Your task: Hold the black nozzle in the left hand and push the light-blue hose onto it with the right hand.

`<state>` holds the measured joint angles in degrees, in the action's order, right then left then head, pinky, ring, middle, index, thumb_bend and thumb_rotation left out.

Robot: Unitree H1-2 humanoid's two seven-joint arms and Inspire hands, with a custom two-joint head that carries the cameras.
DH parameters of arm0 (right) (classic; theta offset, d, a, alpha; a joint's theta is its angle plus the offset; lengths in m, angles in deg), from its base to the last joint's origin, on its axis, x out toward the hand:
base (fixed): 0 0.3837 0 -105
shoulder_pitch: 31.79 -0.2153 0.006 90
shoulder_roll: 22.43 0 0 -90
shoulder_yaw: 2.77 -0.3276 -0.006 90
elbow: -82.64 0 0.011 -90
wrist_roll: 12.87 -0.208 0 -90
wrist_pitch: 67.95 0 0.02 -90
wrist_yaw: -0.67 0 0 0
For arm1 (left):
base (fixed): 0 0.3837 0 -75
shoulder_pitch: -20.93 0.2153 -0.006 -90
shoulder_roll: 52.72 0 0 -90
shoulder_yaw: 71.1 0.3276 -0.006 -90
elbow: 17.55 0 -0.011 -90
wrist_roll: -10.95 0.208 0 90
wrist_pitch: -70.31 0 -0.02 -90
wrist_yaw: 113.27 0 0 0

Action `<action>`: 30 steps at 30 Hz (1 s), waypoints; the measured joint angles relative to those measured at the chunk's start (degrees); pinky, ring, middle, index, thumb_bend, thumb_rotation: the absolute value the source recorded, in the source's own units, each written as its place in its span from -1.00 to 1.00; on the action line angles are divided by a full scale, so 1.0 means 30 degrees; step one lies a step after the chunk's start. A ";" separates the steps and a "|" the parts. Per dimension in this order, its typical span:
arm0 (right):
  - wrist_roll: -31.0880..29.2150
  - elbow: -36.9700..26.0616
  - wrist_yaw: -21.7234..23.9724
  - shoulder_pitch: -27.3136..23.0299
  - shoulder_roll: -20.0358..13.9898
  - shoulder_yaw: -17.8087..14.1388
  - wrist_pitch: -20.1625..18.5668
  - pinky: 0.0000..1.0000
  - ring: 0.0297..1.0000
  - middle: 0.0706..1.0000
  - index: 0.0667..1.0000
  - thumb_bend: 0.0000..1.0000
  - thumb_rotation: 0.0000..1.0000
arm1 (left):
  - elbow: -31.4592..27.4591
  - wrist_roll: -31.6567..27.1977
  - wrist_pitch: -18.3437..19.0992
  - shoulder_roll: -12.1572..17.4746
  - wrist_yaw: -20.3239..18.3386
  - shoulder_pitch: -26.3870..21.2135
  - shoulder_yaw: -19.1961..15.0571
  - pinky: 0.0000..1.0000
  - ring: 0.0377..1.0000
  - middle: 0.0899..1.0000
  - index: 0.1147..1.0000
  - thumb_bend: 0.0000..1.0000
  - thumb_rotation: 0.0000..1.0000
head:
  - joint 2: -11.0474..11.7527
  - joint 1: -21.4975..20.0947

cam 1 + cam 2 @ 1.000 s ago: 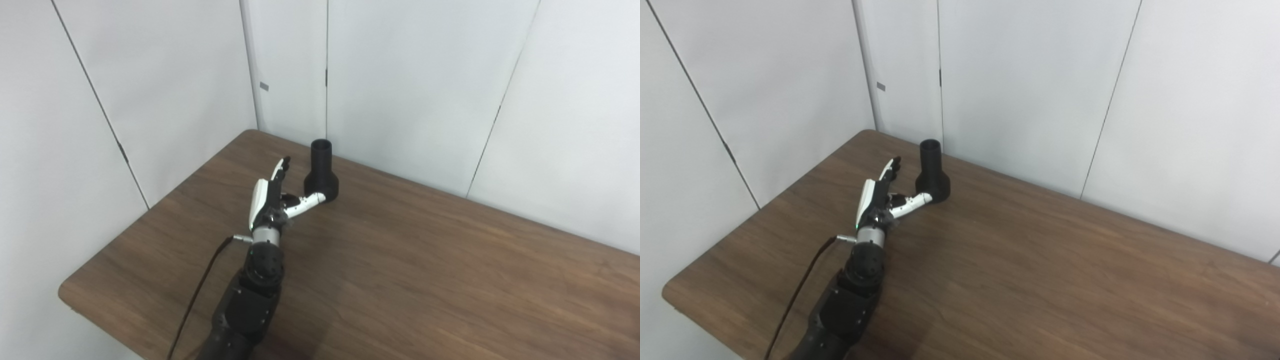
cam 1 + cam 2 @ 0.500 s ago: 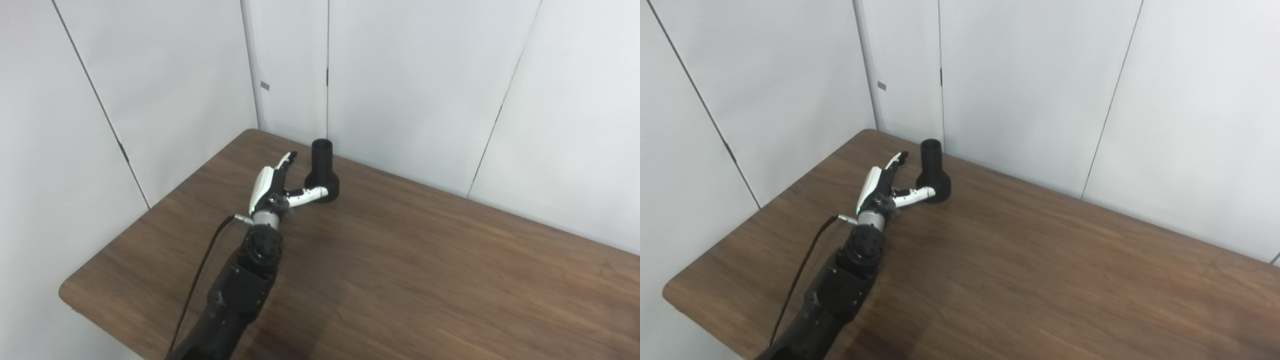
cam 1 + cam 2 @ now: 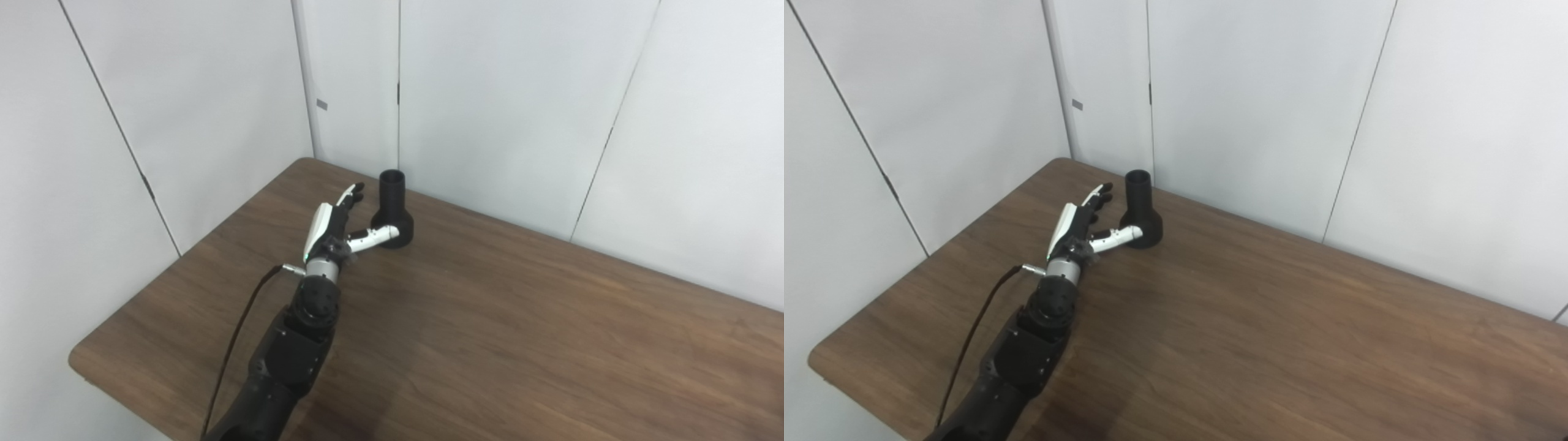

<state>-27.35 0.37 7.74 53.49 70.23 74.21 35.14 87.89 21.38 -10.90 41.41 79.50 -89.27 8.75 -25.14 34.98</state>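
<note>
The black nozzle (image 3: 392, 211) stands upright near the far left corner of the brown table (image 3: 490, 318), narrow tube up and wide base down. My left hand (image 3: 340, 226) reaches toward it from the near left, open, fingers stretched to the left of the tube and the thumb lying in front of the base. Nothing is held. The same nozzle (image 3: 1140, 211) and left hand (image 3: 1084, 226) show in the right eye view. No light-blue hose appears in either view, and my right hand is out of sight.
White wall panels (image 3: 490, 110) rise close behind the nozzle and along the table's left side. A dark cable (image 3: 236, 343) hangs beside my left forearm. The table's near left corner (image 3: 79, 361) is rounded.
My left hand has slid forward toward the nozzle, its fingers now level with the tube and the thumb in front of the base. The nozzle has not moved.
</note>
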 measured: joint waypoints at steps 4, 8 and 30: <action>0.0002 0.0043 -0.0001 -0.0032 0.0003 0.0007 0.0121 -0.15 0.08 0.08 -0.10 0.00 -0.65 | 0.0002 -0.0011 -0.0193 0.0128 0.0008 0.0015 -0.0062 0.76 0.85 0.81 0.89 1.00 -0.04 | 0.0059 0.0029; 0.0102 0.0064 -0.0002 -0.0040 -0.0007 0.0055 0.0184 -0.16 0.07 0.08 -0.09 0.00 -0.65 | 0.0003 -0.0317 -0.1173 0.0184 -0.0002 0.0038 -0.0434 0.73 0.80 0.79 0.86 1.00 -0.12 | 0.0059 -0.0029; 0.0053 0.0368 -0.0003 -0.0210 0.0026 0.0057 0.0760 -0.19 0.04 0.05 -0.10 0.00 -0.65 | 0.1233 -0.0205 -0.2143 0.0428 -0.1186 -0.0024 0.0256 0.72 0.76 0.73 0.79 1.00 -0.21 | 0.0088 -0.0380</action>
<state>-27.20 1.47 7.73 52.86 70.31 74.38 37.42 91.59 20.77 -17.33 42.70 75.94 -89.34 9.51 -24.87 33.84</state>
